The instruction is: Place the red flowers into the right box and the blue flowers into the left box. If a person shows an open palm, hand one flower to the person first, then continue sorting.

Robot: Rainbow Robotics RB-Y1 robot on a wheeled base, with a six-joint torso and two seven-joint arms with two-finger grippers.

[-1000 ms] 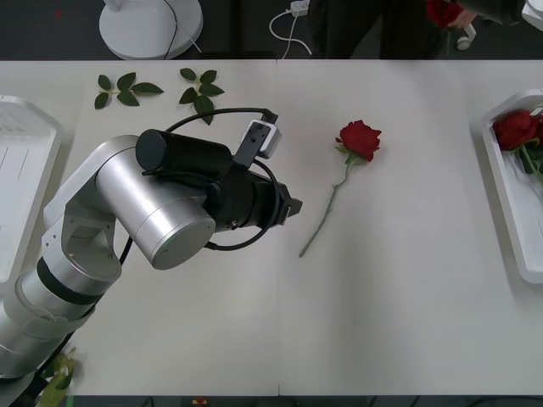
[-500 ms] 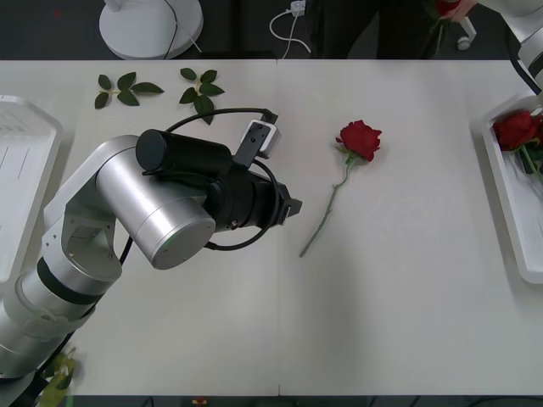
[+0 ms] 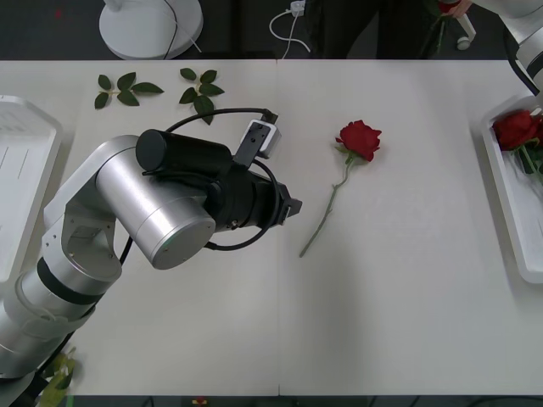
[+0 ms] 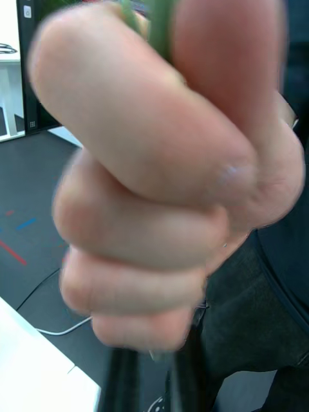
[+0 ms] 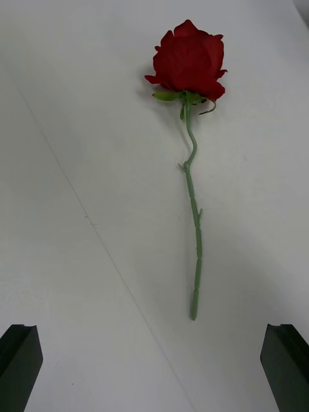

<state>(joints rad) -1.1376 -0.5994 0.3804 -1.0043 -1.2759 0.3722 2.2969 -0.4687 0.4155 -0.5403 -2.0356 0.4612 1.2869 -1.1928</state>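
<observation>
A red flower [image 3: 359, 138] lies on the table, its stem running back toward my left gripper [image 3: 293, 206]. In the left wrist view that rose [image 5: 188, 59] lies ahead of the open left gripper [image 5: 152, 333], whose fingers are apart and hold nothing. The right box [image 3: 516, 212] at the table's right edge holds red flowers [image 3: 515, 129]. At the left edge stands the left box [image 3: 19, 182]. Beyond the far edge a person's hand [image 4: 154, 187] is closed around a green stem [image 4: 153, 16]. My right gripper [image 4: 153, 383] is opening around the same stem just below the hand.
Two loose leaf sprigs [image 3: 125, 88] [image 3: 201, 89] lie at the back left of the table. My left arm's silver body [image 3: 144, 212] covers the left middle. The right arm [image 3: 526, 34] reaches past the far right corner. A white stand base [image 3: 151, 25] sits on the floor behind.
My right arm has come further into the front view at the top right corner. The person's red flower has shifted slightly. The left arm and the rose on the table are unmoved.
</observation>
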